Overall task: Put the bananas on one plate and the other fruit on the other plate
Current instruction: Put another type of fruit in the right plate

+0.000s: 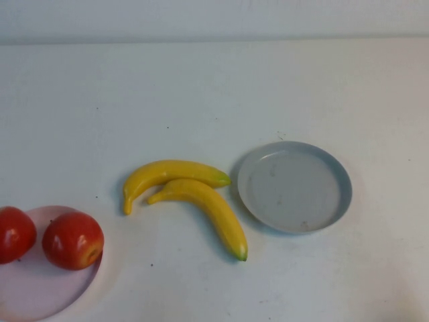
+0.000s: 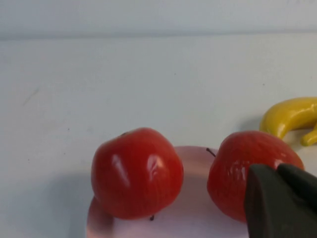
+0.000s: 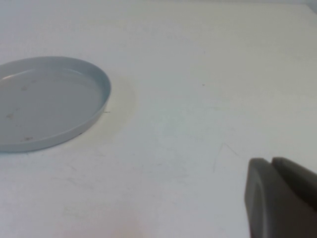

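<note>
Two yellow bananas (image 1: 171, 173) (image 1: 211, 211) lie side by side on the white table, just left of the empty grey-blue plate (image 1: 295, 188). Two red apples (image 1: 72, 240) (image 1: 13, 233) rest on the pale pink plate (image 1: 33, 295) at the near left. Neither gripper appears in the high view. In the left wrist view my left gripper (image 2: 277, 168) is shut and empty, close in front of one apple (image 2: 237, 171), with the other apple (image 2: 137, 172) beside it on the pink plate (image 2: 193, 218). My right gripper (image 3: 271, 161) is shut and empty over bare table, off to the side of the grey-blue plate (image 3: 44, 101).
A banana end (image 2: 290, 116) shows beyond the apples in the left wrist view. The table's far edge meets a pale wall (image 1: 214, 20). The pink plate runs off the near left corner of the high view.
</note>
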`<control>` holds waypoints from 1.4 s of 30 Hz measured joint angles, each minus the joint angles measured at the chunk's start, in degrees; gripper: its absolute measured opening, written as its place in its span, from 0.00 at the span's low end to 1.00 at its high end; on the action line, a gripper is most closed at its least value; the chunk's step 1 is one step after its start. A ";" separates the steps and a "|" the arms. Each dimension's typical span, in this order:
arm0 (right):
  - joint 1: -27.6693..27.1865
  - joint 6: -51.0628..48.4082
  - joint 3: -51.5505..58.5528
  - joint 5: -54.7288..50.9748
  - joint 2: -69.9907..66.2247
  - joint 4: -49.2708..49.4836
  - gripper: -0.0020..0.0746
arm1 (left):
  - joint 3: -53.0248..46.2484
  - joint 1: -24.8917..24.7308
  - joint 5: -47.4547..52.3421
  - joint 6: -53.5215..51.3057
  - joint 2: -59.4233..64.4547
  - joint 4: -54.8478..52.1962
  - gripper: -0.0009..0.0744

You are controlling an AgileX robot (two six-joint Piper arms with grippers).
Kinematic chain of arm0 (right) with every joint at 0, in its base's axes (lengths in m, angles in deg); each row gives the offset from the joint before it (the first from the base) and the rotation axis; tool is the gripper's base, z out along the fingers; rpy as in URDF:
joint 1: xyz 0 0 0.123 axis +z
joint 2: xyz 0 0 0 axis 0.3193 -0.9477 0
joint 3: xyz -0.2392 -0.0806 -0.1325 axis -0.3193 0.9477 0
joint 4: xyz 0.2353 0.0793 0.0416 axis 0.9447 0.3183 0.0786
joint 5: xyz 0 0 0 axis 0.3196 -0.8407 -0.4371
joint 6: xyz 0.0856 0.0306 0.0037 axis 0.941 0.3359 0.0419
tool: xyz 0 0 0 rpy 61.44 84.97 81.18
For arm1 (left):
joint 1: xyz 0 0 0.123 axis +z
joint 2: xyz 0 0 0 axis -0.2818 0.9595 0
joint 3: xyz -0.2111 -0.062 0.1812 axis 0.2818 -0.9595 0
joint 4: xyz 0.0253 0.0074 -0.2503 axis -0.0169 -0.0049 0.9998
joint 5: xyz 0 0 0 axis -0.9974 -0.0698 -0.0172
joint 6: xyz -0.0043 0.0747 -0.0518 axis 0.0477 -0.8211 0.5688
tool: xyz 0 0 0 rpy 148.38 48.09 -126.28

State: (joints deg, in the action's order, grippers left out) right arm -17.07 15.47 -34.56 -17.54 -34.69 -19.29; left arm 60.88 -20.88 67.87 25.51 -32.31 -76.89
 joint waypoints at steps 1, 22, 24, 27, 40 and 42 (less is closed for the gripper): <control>0.00 0.00 0.00 0.00 0.00 0.00 0.00 | 0.00 0.00 0.58 0.00 0.00 0.00 0.01; 0.00 0.00 0.00 0.00 0.00 0.00 0.00 | -0.02 0.00 8.73 -0.10 0.00 -0.35 0.01; 0.00 0.00 0.00 0.00 0.00 0.00 0.00 | -0.02 0.00 8.73 -0.10 0.00 -0.35 0.01; 0.00 0.00 0.00 0.00 0.00 0.00 0.00 | -0.02 0.00 8.73 -0.10 0.00 -0.35 0.01; 0.00 0.00 0.00 5.84 0.00 4.16 0.00 | -0.02 0.00 8.73 -0.10 0.00 -0.74 0.01; 0.00 0.00 0.00 9.32 0.00 8.45 0.00 | -0.02 0.00 8.73 -0.10 0.00 -0.35 0.01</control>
State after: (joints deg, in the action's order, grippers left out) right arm -17.07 15.47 -34.56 -8.23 -34.69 -10.84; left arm 60.87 -20.88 76.60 25.41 -32.31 -77.24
